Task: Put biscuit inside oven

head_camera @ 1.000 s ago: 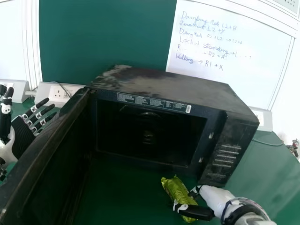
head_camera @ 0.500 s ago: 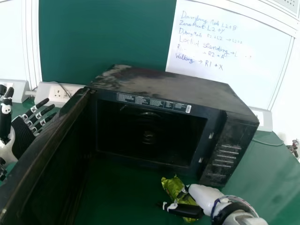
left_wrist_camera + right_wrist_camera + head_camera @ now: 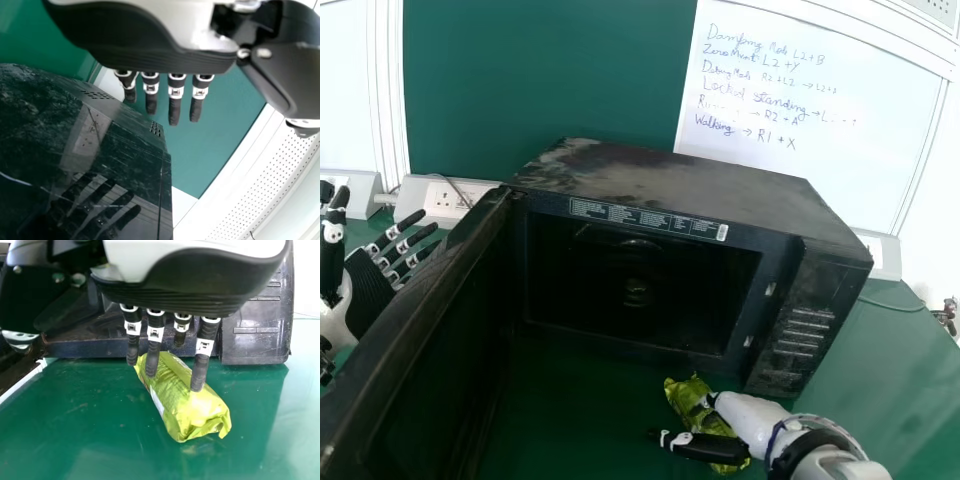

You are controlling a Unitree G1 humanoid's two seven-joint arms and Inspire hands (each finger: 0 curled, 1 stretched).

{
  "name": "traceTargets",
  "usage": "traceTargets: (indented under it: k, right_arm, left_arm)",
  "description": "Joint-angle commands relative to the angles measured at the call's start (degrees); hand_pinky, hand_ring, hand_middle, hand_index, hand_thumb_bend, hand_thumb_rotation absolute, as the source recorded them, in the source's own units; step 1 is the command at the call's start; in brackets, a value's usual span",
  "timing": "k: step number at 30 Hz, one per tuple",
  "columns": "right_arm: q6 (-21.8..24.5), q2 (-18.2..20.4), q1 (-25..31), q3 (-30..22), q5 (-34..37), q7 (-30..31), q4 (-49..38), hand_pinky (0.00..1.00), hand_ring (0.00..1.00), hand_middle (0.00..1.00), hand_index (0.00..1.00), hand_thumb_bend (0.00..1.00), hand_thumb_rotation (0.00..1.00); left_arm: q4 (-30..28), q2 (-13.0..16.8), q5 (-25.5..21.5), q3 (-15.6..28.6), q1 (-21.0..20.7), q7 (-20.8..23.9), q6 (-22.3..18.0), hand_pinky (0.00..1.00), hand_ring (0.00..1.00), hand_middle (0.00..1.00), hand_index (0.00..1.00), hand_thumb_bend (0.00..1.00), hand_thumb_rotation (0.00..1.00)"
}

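Right hand (image 3: 748, 416) over biscuit (image 3: 684, 393), near oven's edge (image 3: 630, 348)

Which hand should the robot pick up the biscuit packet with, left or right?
Right, I think. The right hand is already at the biscuit packet, with its fingers over it. The left hand is beyond the open oven door.

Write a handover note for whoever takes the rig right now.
Right hand: open, fingers straight over the biscuit, not curled round it.
Left hand: open, idle beyond the door, at the head view's left.
Biscuit: on the table, in front of the oven.
Done: oven door open.
Left: grasp the biscuit, lift it, put it inside.
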Motion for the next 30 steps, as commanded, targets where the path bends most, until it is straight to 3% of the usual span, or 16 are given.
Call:
traceTargets:
  k: [1, 6, 13, 18, 22, 29, 30]
  right_arm:
    - [-1.2, 0.2, -1.2, -0.4, -1.5, -0.1, -0.3, 0.56, 0.71, 0.79, 0.83, 1.0, 0.3]
    - [-4.6, -0.5, 0.1, -2.4, -3.6, -2.7, -1.8, 0.51, 0.66, 0.74, 0.76, 1.0, 0.32]
    - [-5.8, 1.4, 1.2, -5.3, -5.1, -2.5, -2.2, 0.49, 0.63, 0.74, 0.78, 1.0, 0.29]
    - [-7.0, 1.7, 2.9, -6.6, -5.4, -4.1, -1.6, 0.55, 0.7, 0.79, 0.79, 0.99, 0.32]
    - [-7.9, 2.8, 4.8, -6.6, -6.1, -5.8, -1.0, 0.52, 0.69, 0.78, 0.8, 1.0, 0.35]
    - [-10.2, 4.6, 7.4, -5.7, -9.6, -8.0, 0.3, 0.64, 0.81, 0.87, 0.9, 1.0, 0.42]
    - [-10.6, 4.9, 7.7, -5.6, -10.1, -8.2, 0.5, 0.64, 0.79, 0.87, 0.91, 1.0, 0.43]
  left_arm:
    - [-0.9, 0.3, -0.7, 0.2, 0.1, 0.3, 0.4, 1.0, 0.98, 0.92, 0.93, 0.4, 0.17]
    - [-0.6, 0.1, -1.4, 0.4, -0.1, 0.4, 0.6, 1.0, 0.95, 0.9, 0.9, 0.36, 0.16]
    - [-0.2, -0.1, -1.9, 0.6, 0.0, 0.3, 0.3, 0.99, 0.93, 0.89, 0.92, 0.28, 0.18]
    - [0.0, 0.1, -2.7, 0.6, 0.0, 0.4, 0.5, 0.97, 0.91, 0.87, 0.86, 0.28, 0.18]
    - [-0.1, 0.1, -2.7, 0.6, 0.0, 0.5, 0.3, 0.9, 0.86, 0.82, 0.81, 0.29, 0.15]
    - [-0.8, 0.0, -2.3, 0.5, 0.3, 1.1, 0.1, 0.85, 0.83, 0.79, 0.78, 0.29, 0.16]
    - [-0.7, 0.0, -2.2, 0.4, 0.3, 0.9, -0.1, 0.84, 0.83, 0.79, 0.77, 0.26, 0.17]
